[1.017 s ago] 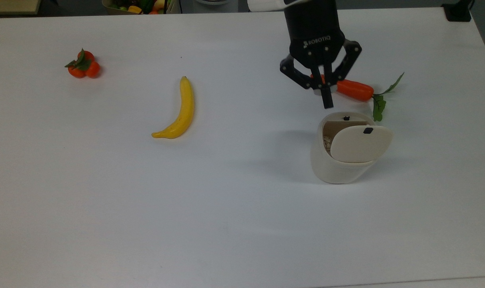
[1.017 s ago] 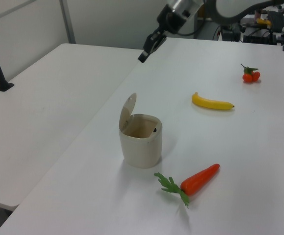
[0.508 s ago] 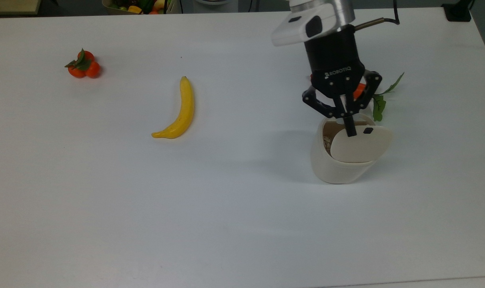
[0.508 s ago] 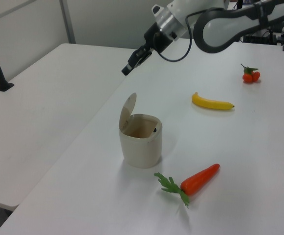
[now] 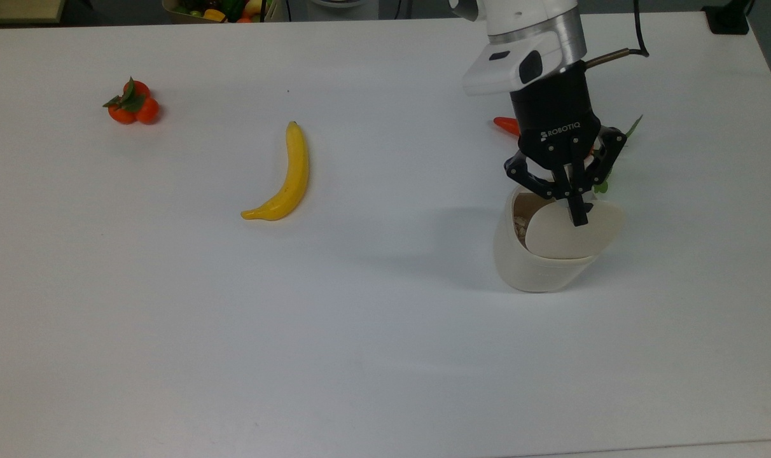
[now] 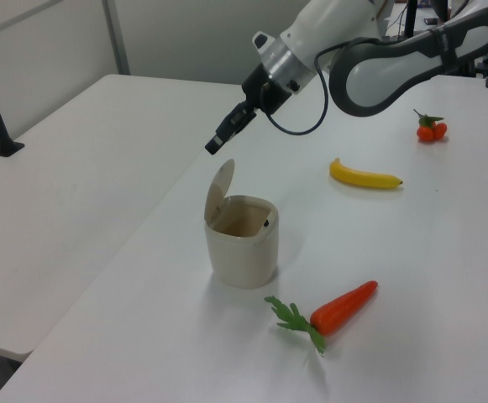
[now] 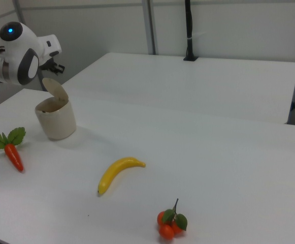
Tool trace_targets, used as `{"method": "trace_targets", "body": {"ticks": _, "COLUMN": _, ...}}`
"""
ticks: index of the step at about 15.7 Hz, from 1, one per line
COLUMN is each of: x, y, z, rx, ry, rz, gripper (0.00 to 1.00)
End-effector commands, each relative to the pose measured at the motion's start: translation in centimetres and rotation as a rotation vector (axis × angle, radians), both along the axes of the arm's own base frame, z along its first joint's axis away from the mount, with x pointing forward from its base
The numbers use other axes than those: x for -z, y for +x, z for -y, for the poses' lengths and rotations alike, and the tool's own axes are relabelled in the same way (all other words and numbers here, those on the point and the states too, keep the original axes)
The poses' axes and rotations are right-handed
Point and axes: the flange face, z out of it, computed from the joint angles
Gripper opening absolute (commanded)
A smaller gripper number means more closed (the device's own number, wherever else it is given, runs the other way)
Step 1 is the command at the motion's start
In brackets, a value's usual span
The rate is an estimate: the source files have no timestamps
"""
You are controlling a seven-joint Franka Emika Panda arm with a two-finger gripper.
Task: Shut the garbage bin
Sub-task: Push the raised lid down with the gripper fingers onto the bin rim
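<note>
The cream-white garbage bin point(image 5: 538, 270) stands at the top view's right with its hinged lid point(image 5: 567, 238) raised. In the left view the lid point(image 6: 221, 189) stands nearly upright over the bin's body point(image 6: 242, 252), and the opening shows a brownish inside. My gripper point(image 5: 578, 219) is shut with nothing in it, its fingers pressed together into one tip. In the left view the gripper point(image 6: 213, 149) hangs just above the lid's top edge, a small gap apart. The bin point(image 7: 56, 122) also shows at the right view's left.
A carrot point(image 6: 344, 306) lies beside the bin, mostly behind the gripper in the top view. A banana point(image 5: 287, 178) lies mid-table. A cluster of small orange fruits point(image 5: 131, 105) sits at the top view's far left. A second white table point(image 6: 67, 193) adjoins.
My gripper has moved down and toward the bin, from over the carrot to just above the raised lid. The lid and the other things have not moved.
</note>
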Motion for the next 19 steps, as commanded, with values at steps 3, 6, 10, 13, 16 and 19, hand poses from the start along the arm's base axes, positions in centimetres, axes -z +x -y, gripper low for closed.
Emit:
{"method": "trace_targets", "body": {"ticks": 3, "x": 1.2, "y": -1.5, "z": -2.3, "rx": -0.037, "ry": -0.008, "rz": -0.016, "gripper": 0.00}}
{"method": "trace_targets", "body": {"ticks": 6, "x": 1.7, "y": -2.3, "z": -2.3, "rx": -0.048, "ry": -0.029, "rz": -0.048, "gripper": 0.00}}
{"method": "trace_targets", "body": {"ticks": 10, "x": 2.2, "y": -3.3, "z": -2.0, "rx": -0.070, "ry": -0.079, "rz": -0.130, "gripper": 0.00}}
{"method": "trace_targets", "body": {"ticks": 13, "x": 2.2, "y": -3.9, "z": -1.6, "rx": -0.077, "ry": -0.103, "rz": -0.172, "gripper": 0.00}}
{"method": "trace_targets", "body": {"ticks": 16, "x": 2.7, "y": -4.8, "z": -1.4, "rx": -0.098, "ry": -0.134, "rz": -0.211, "gripper": 0.00}}
{"method": "trace_targets", "body": {"ticks": 19, "x": 4.0, "y": -5.2, "z": -1.3, "rx": -0.100, "ry": -0.148, "rz": -0.235, "gripper": 0.00}}
